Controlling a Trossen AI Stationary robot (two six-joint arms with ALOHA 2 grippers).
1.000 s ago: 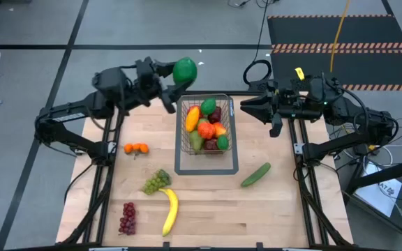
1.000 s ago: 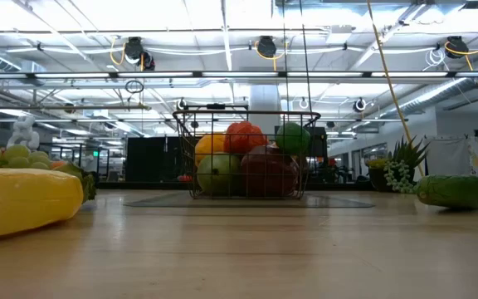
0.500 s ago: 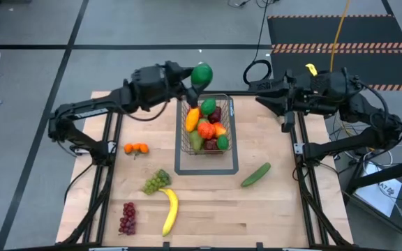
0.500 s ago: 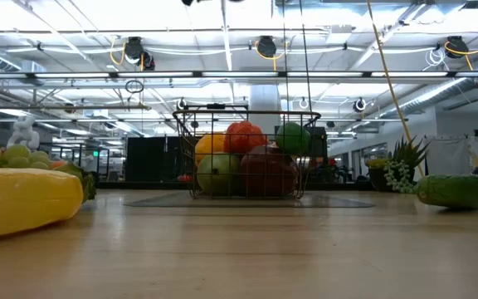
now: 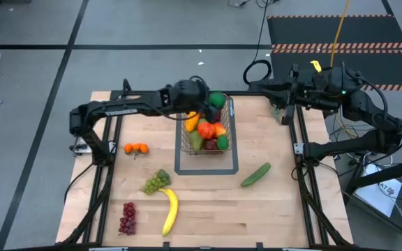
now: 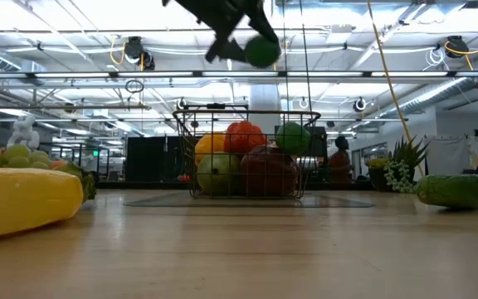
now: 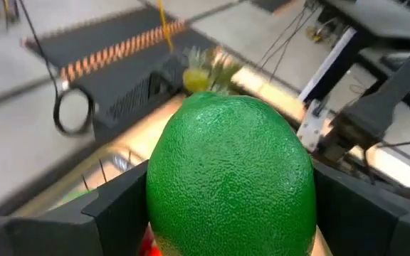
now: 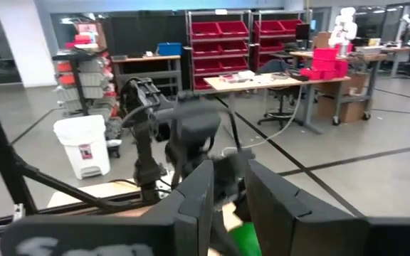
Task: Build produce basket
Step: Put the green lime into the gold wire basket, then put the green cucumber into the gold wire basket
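Filling left end effector [image 7: 226,206]: lime [image 7: 230,178]

Grey wire basket [image 5: 227,129] part-filled with fruit, green lime [image 5: 217,100] above its far rim

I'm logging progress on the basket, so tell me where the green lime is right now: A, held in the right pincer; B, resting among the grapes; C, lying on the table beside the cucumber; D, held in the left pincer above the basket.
D: the left pincer grips the lime over the basket's far end, and the low view shows it well above the rim.
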